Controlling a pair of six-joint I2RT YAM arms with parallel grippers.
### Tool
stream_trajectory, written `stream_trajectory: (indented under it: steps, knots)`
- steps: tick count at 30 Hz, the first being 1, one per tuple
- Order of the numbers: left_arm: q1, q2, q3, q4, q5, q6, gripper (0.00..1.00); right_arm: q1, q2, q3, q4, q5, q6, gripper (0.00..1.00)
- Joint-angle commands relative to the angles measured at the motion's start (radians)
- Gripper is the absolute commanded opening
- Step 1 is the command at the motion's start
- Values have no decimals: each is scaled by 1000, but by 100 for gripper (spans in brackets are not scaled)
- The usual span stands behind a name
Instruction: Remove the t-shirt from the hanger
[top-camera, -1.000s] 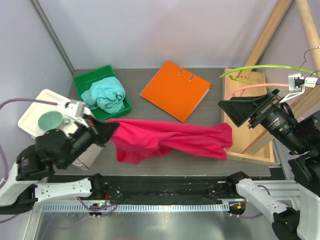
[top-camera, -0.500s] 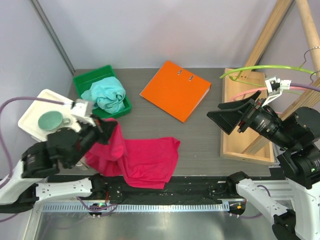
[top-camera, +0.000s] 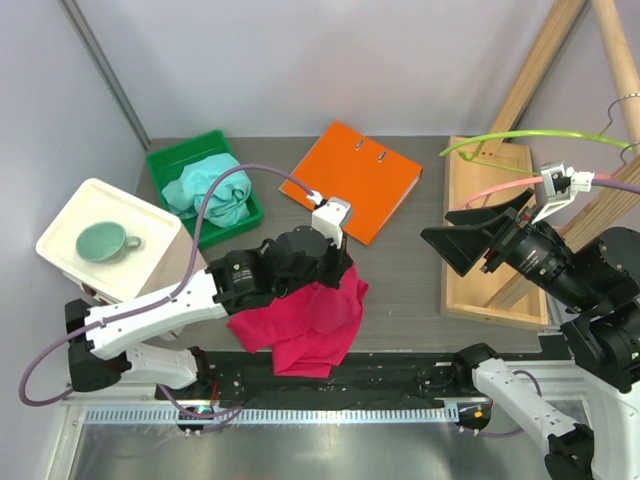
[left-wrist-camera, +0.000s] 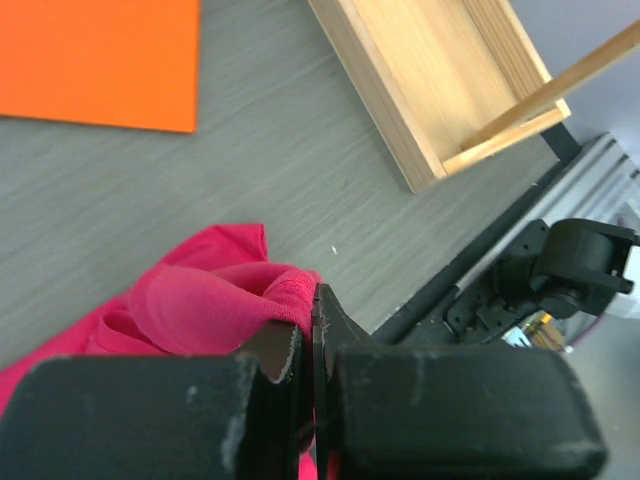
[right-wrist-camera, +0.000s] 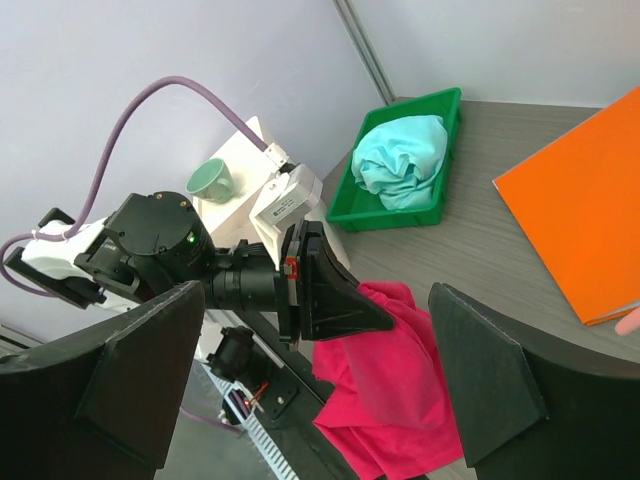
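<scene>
T-shirt (top-camera: 310, 325) heap half under the left arm (top-camera: 150, 315), left claw (left-wrist-camera: 312, 305) tight on it; right claw (top-camera: 438, 224) apart.

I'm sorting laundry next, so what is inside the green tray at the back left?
A crumpled light-teal cloth fills most of the green tray, and a strip of bare tray floor shows behind it. Anything beneath the cloth is covered and cannot be seen.

We've got plain pale lilac-grey walls (top-camera: 330, 60) round a dark grey wood-grain surface (top-camera: 400, 290), light wooden beams (top-camera: 538, 60) leaning up on the right, soft even lighting.
</scene>
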Motion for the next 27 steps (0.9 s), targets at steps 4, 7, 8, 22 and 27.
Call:
stream_trajectory:
  steps: [4, 7, 8, 22, 27]
  knots:
    - [38, -220, -192, 122, 34, -115, 0, -4, -7, 0, -1, 19, -26, 100]
    - [55, -297, -301, 13, -37, -176, 0, -4, -10, -24, 16, 13, -24, 100]
    - [57, -350, -327, -33, -60, -211, 0, -4, -11, -40, 22, 10, -24, 100]
    - [61, -401, -556, -274, -95, -537, 49, -4, -33, -129, 84, -6, 0, 100]
    - [61, -355, -573, -323, -123, -592, 100, -4, -33, -133, 81, -6, 0, 100]
